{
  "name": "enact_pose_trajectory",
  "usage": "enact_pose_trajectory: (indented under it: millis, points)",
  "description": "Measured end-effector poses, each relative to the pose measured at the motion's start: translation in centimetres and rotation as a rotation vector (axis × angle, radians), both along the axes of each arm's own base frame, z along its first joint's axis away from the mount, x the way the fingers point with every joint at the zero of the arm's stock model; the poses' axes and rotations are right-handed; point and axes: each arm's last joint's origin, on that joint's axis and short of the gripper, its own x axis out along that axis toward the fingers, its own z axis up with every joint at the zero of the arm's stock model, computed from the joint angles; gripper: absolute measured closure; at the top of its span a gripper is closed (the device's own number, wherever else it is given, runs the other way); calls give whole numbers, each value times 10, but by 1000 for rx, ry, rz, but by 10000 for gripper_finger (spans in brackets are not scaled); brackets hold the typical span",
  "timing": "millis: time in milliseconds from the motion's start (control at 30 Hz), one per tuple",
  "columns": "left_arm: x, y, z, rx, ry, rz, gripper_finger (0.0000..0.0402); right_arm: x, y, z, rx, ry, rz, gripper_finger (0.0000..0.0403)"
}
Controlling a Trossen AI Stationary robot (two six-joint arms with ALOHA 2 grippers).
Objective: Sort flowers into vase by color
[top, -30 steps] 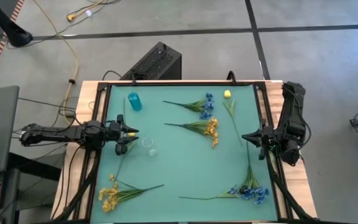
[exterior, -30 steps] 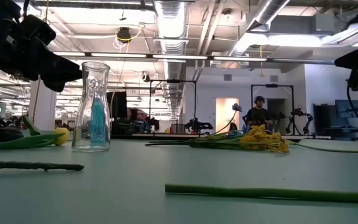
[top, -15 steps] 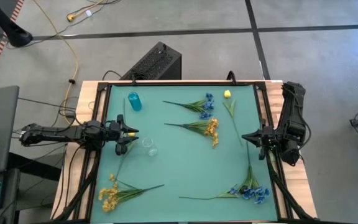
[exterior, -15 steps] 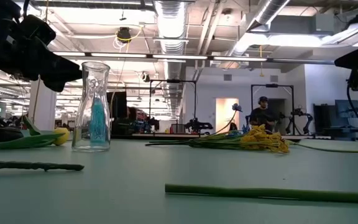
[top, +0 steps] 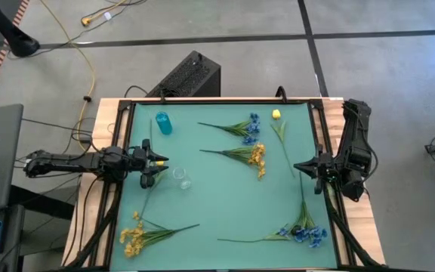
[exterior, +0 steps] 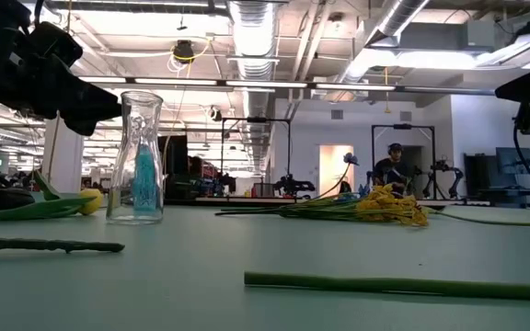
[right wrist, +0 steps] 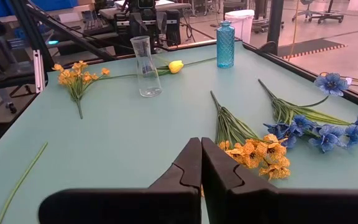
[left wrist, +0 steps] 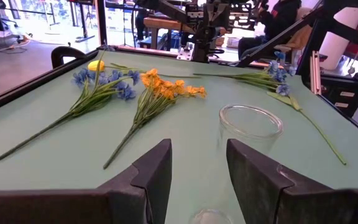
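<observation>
Left gripper (top: 159, 160) at nine o'clock, jaws parted and empty, just beside clear vase (top: 180, 178); right gripper (top: 299, 167) at three o'clock, pinched together, nothing held. Flowers loose on table (top: 217, 204): blue spray (top: 242, 127) and yellow spray (top: 249, 156) near centre, blue vase (top: 163, 123) toward eleven

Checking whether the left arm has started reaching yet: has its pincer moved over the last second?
No. In the high view the left pincer sits in the same spot beside the clear vase, over the table's left edge, as before.
</observation>
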Motion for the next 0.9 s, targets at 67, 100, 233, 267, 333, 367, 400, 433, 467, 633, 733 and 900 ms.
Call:
enact_pose_trajectory:
  millis: [67, 100, 233, 267, 333, 367, 400, 433, 467, 633, 733, 900]
  points:
    - [0, 0, 0, 0, 0, 0, 260, 0, 0, 0, 0, 0, 0, 375]
    - [0, 0, 0, 0, 0, 0, 260, 0, 0, 0, -1, 0, 0, 375]
    - [0, 0, 0, 0, 1, 0, 260, 0, 0, 0, 0, 0, 0, 375]
    - [0, 0, 0, 0, 0, 0, 260, 0, 0, 0, -1, 0, 0, 375]
    - [0, 0, 0, 0, 0, 0, 260, 0, 0, 0, 0, 0, 0, 375]
    - [0, 0, 0, 0, 0, 0, 260, 0, 0, 0, 0, 0, 0, 375]
    - [0, 0, 0, 0, 0, -1, 260, 0, 0, 0, 0, 0, 0, 375]
    - [0, 0, 0, 0, 0, 0, 260, 0, 0, 0, 0, 0, 0, 375]
    - [0, 0, 0, 0, 0, 0, 260, 0, 0, 0, -1, 0, 0, 375]
    - [0, 0, 0, 0, 0, 0, 260, 0, 0, 0, 0, 0, 0, 375]
    - [0, 0, 0, 23, 1, 4, 260, 0, 0, 0, -1, 0, 0, 375]
    - [0, 0, 0, 66, 5, -2, 260, 0, 0, 0, -1, 0, 0, 375]
